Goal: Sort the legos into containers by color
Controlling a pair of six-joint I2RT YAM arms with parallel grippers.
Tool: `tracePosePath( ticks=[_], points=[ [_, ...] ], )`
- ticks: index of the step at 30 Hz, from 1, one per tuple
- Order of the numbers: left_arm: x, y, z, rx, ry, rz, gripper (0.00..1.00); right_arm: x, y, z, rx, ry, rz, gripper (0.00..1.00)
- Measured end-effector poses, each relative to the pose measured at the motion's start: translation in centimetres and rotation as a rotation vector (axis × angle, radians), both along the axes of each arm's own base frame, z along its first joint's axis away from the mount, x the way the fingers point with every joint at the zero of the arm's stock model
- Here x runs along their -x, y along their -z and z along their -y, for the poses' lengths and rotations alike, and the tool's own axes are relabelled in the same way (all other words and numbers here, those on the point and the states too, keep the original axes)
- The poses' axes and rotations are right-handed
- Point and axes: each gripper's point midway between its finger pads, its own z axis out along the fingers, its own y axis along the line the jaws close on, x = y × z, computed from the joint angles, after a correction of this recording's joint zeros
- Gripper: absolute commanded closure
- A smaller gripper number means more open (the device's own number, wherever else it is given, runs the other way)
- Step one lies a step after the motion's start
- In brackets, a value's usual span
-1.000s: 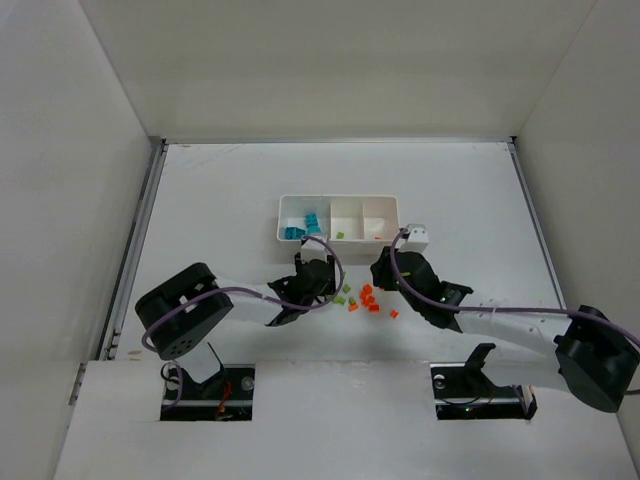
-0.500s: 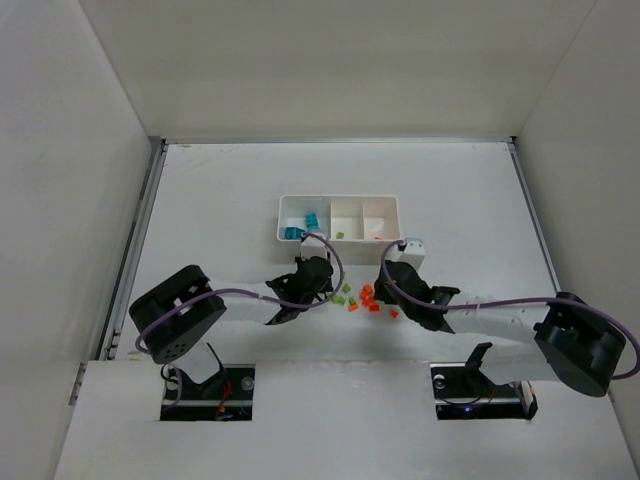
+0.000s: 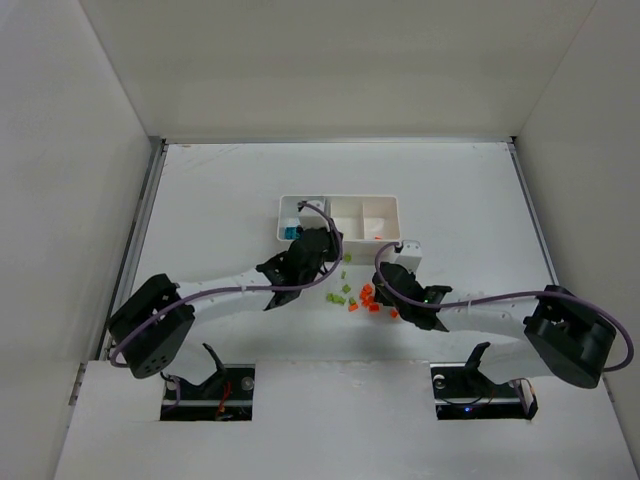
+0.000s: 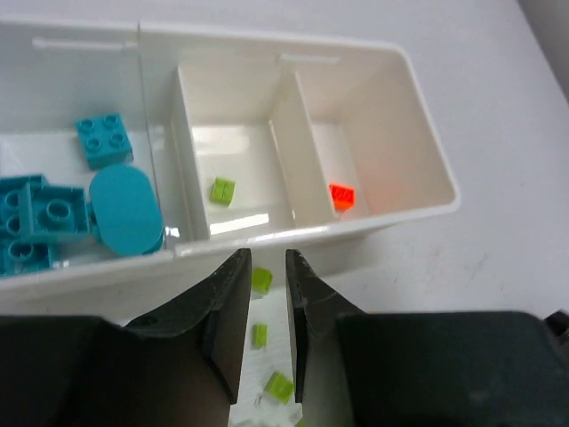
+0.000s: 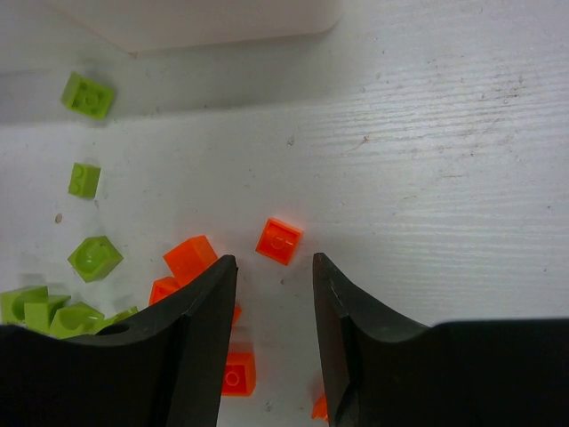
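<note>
Three colors of legos (image 4: 105, 140) are separated in the tray (image 4: 418, 191). Left gripper (image 4: 262, 258) is lined up at the lime compartment (image 4: 233, 151), jaws narrow, hold not discernible. Right gripper (image 5: 274, 262) is set part-open astride loose orange legos (image 5: 279, 241), likely for a pick.

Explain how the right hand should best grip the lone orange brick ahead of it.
Probably from straight above, pinching two opposite side faces: the orange brick lies flat, stud up, on its own, slightly askew to the right hand.

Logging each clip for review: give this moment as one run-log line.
left gripper: slightly open, at near wall of tray | right gripper: open over orange legos | green legos: loose on table
</note>
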Motion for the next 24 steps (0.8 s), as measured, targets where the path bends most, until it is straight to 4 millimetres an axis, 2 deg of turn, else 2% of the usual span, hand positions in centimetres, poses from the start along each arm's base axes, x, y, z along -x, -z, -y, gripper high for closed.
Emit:
tracePosePath(
  ticks=[4, 9, 13, 17, 24],
  points=[
    [-1.5, -1.6, 1.0, 0.022, 0.001, 0.022, 0.79, -0.1, 0.0, 0.0, 0.002, 0.003, 0.001, 0.55],
    [-0.2, -0.7, 2.0, -0.001, 0.051, 0.003, 0.72, -0.1, -0.3, -0.1, -0.008, 0.005, 0.006, 0.54],
    [1.7, 2.1, 2.4, -0.054, 0.092, -0.045, 0.67, -0.1, -0.4, -0.1, -0.011, 0.007, 0.007, 0.55],
    [3.1, 5.5, 1.6, -0.115, 0.106, -0.111, 0.64, -0.1, -0.3, -0.1, -0.01, 0.006, 0.006, 0.55],
    [4.2, 8.8, 2.1, -0.174, 0.139, -0.173, 0.66, -0.1, -0.3, -0.1, -0.012, 0.008, 0.005, 0.57]
  ],
)
